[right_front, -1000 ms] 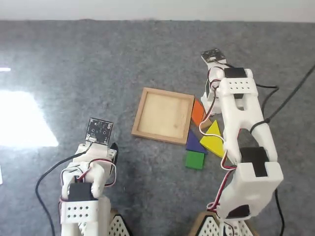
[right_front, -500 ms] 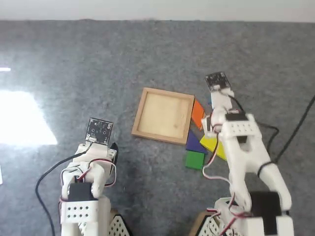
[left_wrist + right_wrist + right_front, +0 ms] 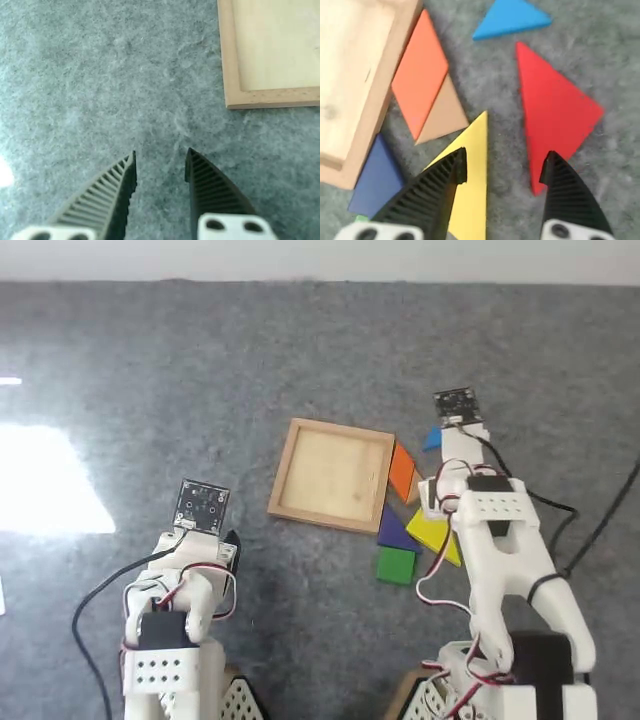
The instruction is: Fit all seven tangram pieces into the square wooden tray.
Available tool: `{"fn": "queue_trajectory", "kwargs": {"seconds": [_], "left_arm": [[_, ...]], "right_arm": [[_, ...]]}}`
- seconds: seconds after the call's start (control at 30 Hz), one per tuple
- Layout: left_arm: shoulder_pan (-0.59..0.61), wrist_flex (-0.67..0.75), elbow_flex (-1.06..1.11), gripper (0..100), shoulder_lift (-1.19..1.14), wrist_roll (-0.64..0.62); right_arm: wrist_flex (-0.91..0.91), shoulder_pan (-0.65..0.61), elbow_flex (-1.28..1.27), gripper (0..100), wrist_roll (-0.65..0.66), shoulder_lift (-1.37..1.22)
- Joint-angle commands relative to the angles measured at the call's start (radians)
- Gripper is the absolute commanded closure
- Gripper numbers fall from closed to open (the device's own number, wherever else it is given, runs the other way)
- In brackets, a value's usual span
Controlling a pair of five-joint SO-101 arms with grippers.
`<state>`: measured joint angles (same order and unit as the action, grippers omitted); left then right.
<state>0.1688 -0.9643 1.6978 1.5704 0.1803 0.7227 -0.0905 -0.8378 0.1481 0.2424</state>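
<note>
Your right gripper (image 3: pixel 506 154) gapes above the yellow triangle (image 3: pixel 473 190) and red triangle (image 3: pixel 552 107); left gripper (image 3: pixel 161 152) gapes near the square wooden tray (image 3: pixel 231 60).

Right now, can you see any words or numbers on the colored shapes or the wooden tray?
None can be read. The red triangle, yellow triangle and wooden tray are plain.
Any marks on the circuit board atop an arm are too small to read.

I have open grey mat (image 3: pixel 100 75) between my left gripper (image 3: pixel 162 151) and the wooden tray (image 3: pixel 227 60). An orange parallelogram (image 3: pixel 420 75) and a navy triangle (image 3: pixel 375 175) crowd its opposite rim.
</note>
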Motion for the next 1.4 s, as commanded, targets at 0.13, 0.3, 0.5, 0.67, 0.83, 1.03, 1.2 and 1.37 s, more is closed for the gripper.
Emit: {"fn": "queue_trajectory", "kwargs": {"seconds": [0.13, 0.3, 0.5, 0.67, 0.83, 1.03, 1.2, 1.37], "left_arm": [[0.006, 0.0, -0.008, 85, 0.015, 0.014], [0.006, 0.0, -0.008, 85, 0.015, 0.014], [0.006, 0.0, -0.008, 85, 0.015, 0.014], [0.006, 0.0, -0.008, 85, 0.015, 0.014], [0.006, 0.0, -0.008, 85, 0.015, 0.014], [0.006, 0.0, -0.008, 85, 0.015, 0.014], [0.006, 0.0, -0.008, 85, 0.015, 0.014], [0.006, 0.0, -0.008, 85, 0.015, 0.014]], "right_arm": [[0.094, -0.007, 0.127, 75.3, 0.054, -0.012], [0.217, 0.03, 0.296, 68.9, 0.114, -0.056], [0.268, 0.033, 0.477, 68.5, 0.183, -0.257], [0.268, 0.074, 0.649, 67.3, 0.206, -0.481], [0.318, 0.107, 0.764, 57.6, 0.334, -0.604], [0.311, 0.116, 0.773, 56.0, 0.396, -0.615], [0.302, 0.122, 0.772, 56.2, 0.399, -0.651], [0.295, 0.148, 0.775, 68.6, 0.397, -0.702]]}}
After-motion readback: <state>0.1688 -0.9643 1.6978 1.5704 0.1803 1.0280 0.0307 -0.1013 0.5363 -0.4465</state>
